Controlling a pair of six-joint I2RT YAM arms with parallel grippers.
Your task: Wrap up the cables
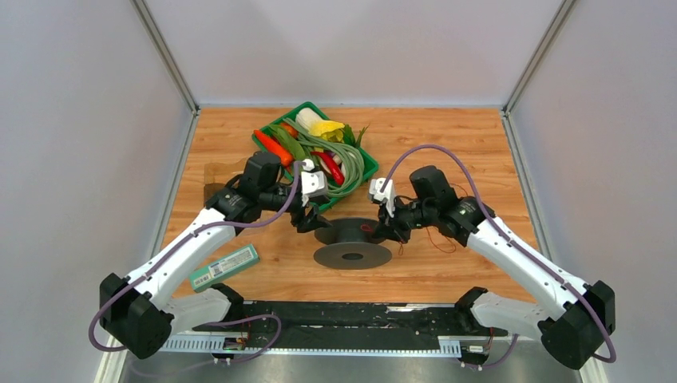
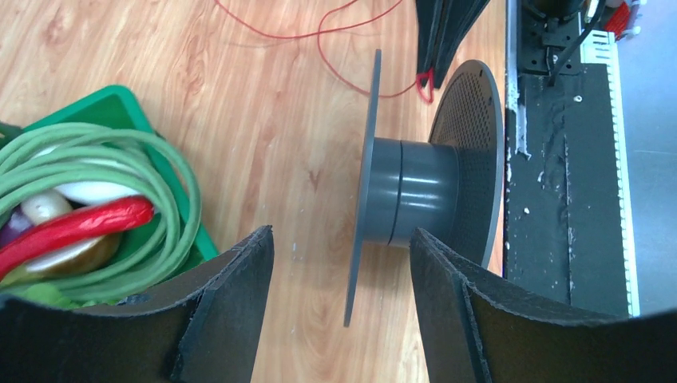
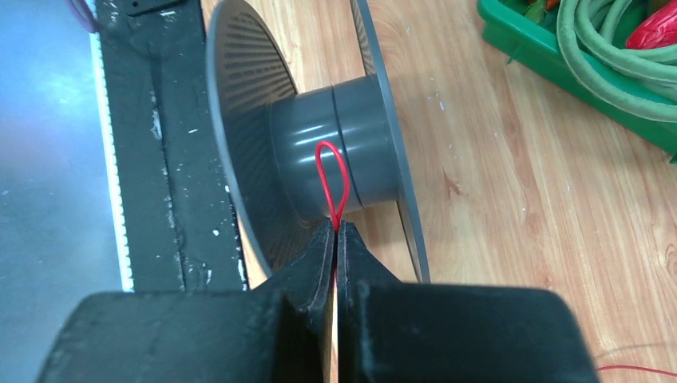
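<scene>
My right claw [image 3: 335, 231] pinches a loop of thin red thread-like wire [image 3: 318, 169] at the grey plastic spool [image 3: 367, 144] hub. My left claw [image 2: 342, 239] stands wide open at the spool. The wire looks limp, light and slippery, so I'd grip close to the loop.

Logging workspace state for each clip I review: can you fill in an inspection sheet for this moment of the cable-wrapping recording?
Surface: wooden table.
Job's things: thin red wire, one loop in front of the hub of the grey spool, more lying loose on the wood; the spool stands on the rims of both flanges.
Clutter: green tray of vegetables; green box by the left arm.
Grippers: left gripper open, holding nothing, facing the spool; right gripper shut on the red wire.
Cables: purple-grey hoses along both arms.
Surroundings: grey walls; black strip at the near edge.
</scene>
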